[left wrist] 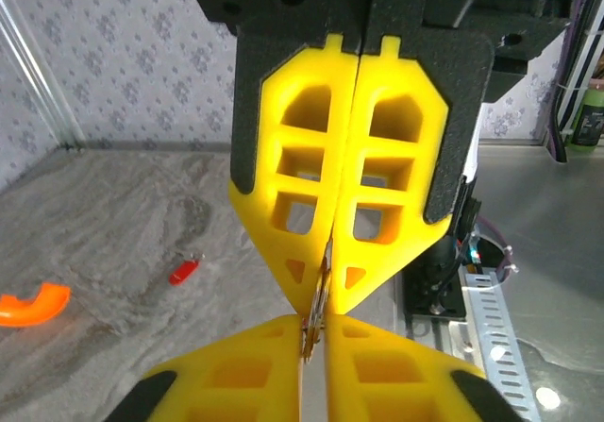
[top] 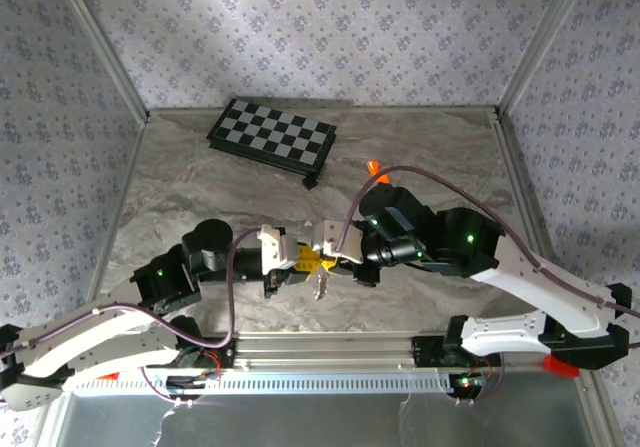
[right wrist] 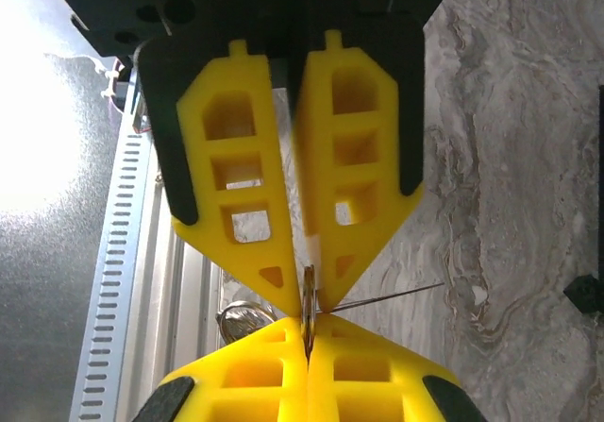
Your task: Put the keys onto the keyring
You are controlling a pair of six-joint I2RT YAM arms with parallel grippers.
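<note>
- The left gripper (left wrist: 314, 326) and the right gripper (right wrist: 309, 326) are meeting tip to tip above the table (left wrist: 113, 214).
- The right pair of yellow jaws is standing closed, and the left pair is still closing. The right pair is pinching a thin silvery metal piece, seen edge-on exactly where the four tips meet. I am judging this piece to be the keyring (left wrist: 321, 295).
- In the right wrist view a round silver loop (right wrist: 241, 320) is hanging just beside the tips and a little lower. It seems to be part of the same keyring.
- One red key (left wrist: 184, 271) is lying flat on the table, well apart from the jaws, and nothing is touching it. I cannot tell where the second key is.
- An orange curved piece (left wrist: 33, 304) is resting farther out than the red key. It is not part of the job.
- The chequered board (top: 272, 137) is lying far behind the jaws, near the back wall.
- The step in hand seems to be steadying or handing over the ring, and no key is on it yet, as far as I can tell.
- To do this well, one gripper should be holding the ring firmly by a short stretch, leaving the opening free. The other should let go slowly, so that the thin ring is not twisting or slipping out.
</note>
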